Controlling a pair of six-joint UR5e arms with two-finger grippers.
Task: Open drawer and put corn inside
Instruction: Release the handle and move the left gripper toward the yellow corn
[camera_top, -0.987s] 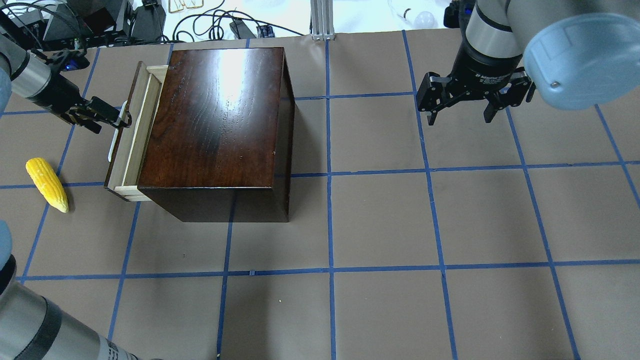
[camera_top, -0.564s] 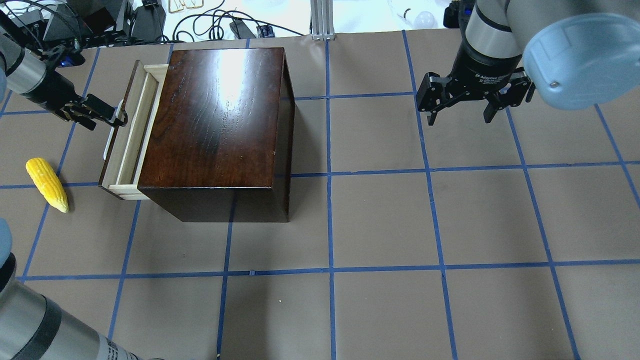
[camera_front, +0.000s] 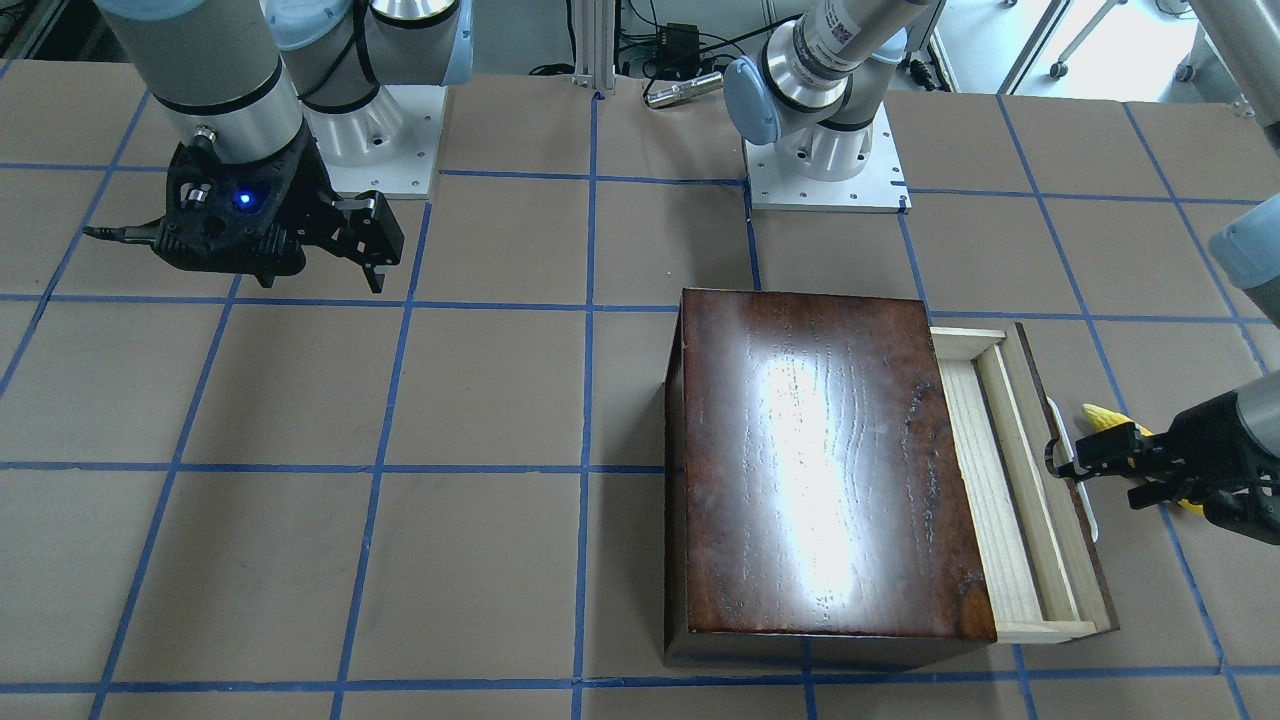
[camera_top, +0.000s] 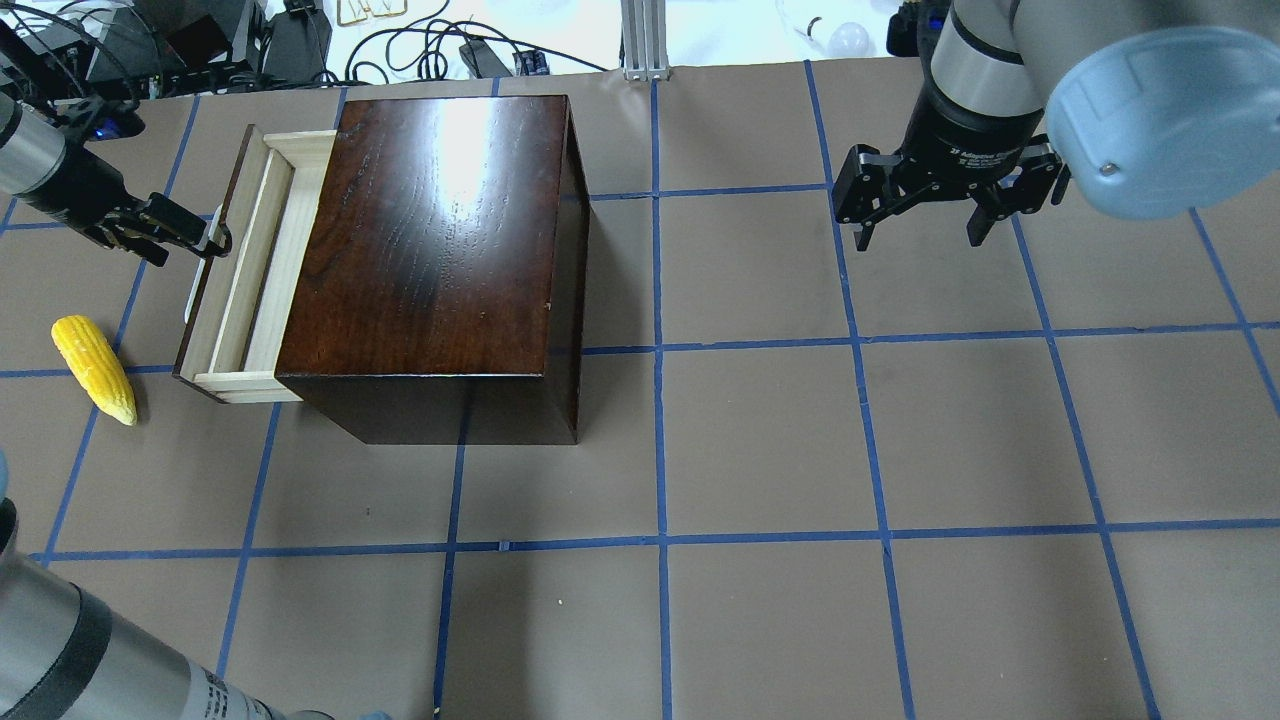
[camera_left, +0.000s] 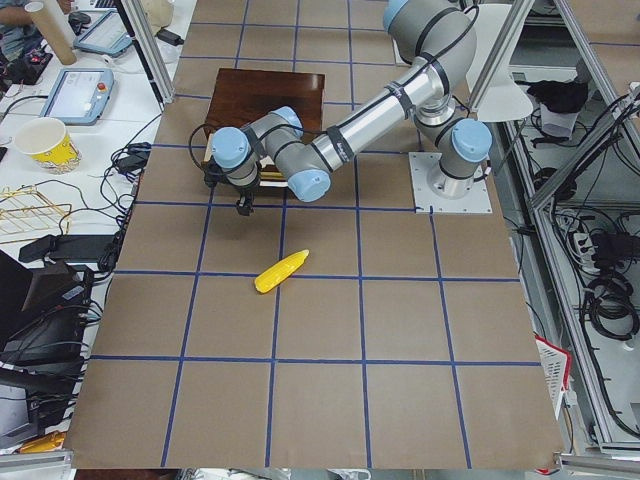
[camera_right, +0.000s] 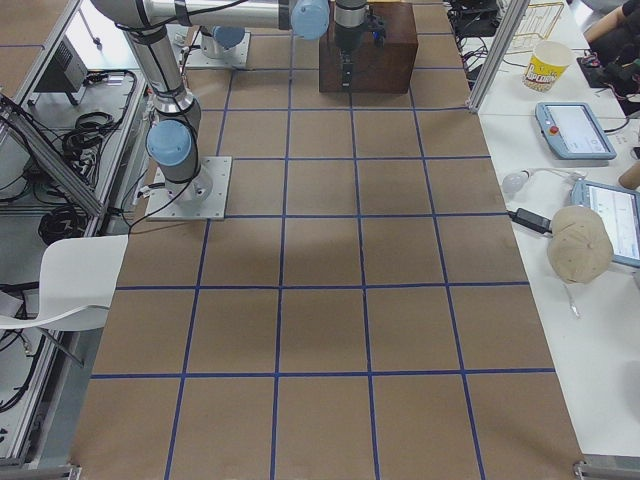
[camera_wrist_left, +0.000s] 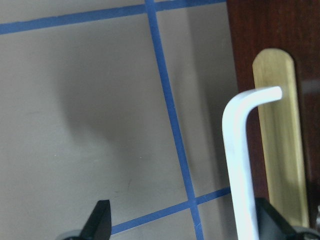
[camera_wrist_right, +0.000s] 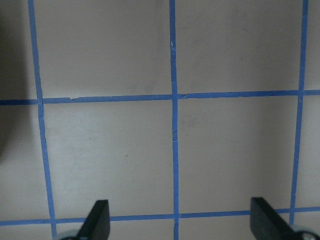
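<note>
The dark-brown box stands at the table's left, on the right in the front view. Its pale wood drawer is partly pulled out to the left and looks empty. My left gripper is at the white loop handle. In the left wrist view its jaws stand wide apart and the handle lies against one finger, hooked rather than clamped. The yellow corn lies on the table left of the drawer, untouched. My right gripper is open and empty over the far right.
Blue tape lines grid the brown table. Cables and equipment lie beyond the far edge. The corn sits close behind my left gripper in the front view. A metal post stands at the back middle.
The drawer has slid further out to the left, drawn by my left gripper at the handle. The corn and the right arm have not moved.
</note>
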